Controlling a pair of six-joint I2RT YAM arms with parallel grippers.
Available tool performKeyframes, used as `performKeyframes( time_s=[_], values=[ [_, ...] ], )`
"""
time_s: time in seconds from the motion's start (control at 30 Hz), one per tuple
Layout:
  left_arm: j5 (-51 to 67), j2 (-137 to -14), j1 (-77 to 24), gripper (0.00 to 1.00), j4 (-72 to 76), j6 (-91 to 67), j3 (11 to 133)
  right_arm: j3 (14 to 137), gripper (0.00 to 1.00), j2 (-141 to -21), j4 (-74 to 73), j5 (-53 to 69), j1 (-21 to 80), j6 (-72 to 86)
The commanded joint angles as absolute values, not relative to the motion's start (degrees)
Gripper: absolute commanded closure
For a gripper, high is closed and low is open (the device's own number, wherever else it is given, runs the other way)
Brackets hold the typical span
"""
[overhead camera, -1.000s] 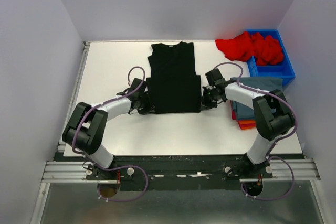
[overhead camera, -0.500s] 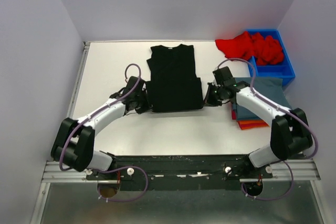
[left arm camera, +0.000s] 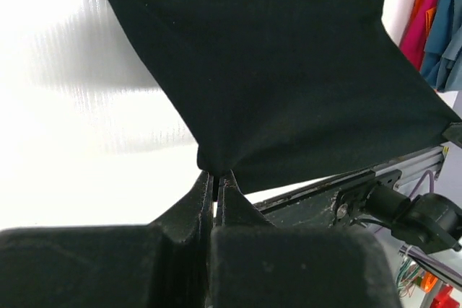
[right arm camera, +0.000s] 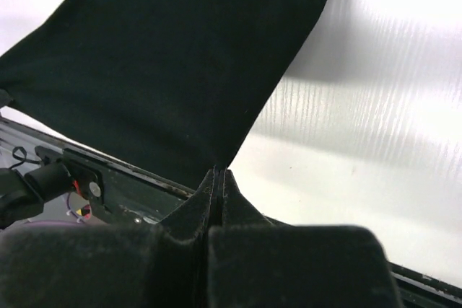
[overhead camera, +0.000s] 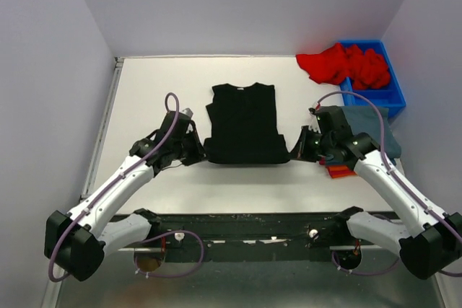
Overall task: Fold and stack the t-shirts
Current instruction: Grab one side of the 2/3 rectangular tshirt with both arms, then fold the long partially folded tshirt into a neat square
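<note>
Hands come first at the near side: the left hand (left arm camera: pixel 214 184) is pinched fully shut on the near left corner of the black t-shirt (overhead camera: pixel 244 124), and the right hand (right arm camera: pixel 219 178) is clamped just as tightly on its near right corner, so the hem is stretched between them. Both wrist views show the cloth rising off the white desk (overhead camera: pixel 151 91) at those corners, while the collar end lies flat farther out, in the middle of the desk. Its outline is narrow and straight-sided, which suggests the sleeves are already turned in and the hem-to-collar fold is the step in hand. To the right, partly under the right arm, sits a stack of folded tees with a slate-blue one (overhead camera: pixel 372 120) on top and an orange edge (overhead camera: pixel 338 171) showing beneath; how many layers it holds I cannot tell. At the far right corner a red heap (overhead camera: pixel 339 63) spills from the blue bin (overhead camera: pixel 386 97), unfolded, and whether it is one tee or several I cannot tell. So the work looks partly done: one stack, one black tee mid-fold, red cloth waiting.
</note>
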State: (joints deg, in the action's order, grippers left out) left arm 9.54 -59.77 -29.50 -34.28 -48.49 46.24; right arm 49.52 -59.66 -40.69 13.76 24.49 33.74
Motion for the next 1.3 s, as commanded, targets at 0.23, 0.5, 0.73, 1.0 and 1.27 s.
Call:
performKeyframes(
  time_s=[0.23, 0.5, 0.73, 1.0, 1.27],
  values=[
    [7.9, -77.1, -20.8, 1.00, -33.0, -43.2, 66.8, 76.0, 0.99, -82.1, -42.8, 5.6, 21.4, 33.3],
    [10.4, -99.3, -15.3, 1.00, -28.7, -42.5, 83.2, 98.7, 0.99, -105.2, -44.8, 7.8, 15.9, 33.0],
    [16.2, -117.0, -12.3, 1.00, -25.3, -45.2, 99.7, 119.4, 0.99, -124.5, -48.9, 10.3, 11.4, 32.7],
    [17.1, -132.6, -11.6, 0.01, -27.3, -42.4, 118.1, 135.9, 0.00, -138.1, -47.7, 9.5, 9.9, 30.8],
    [14.0, -122.4, -11.3, 0.09, -16.5, -39.0, 99.1, 110.2, 0.18, -124.4, -33.1, 10.0, 9.9, 26.8]
  ],
)
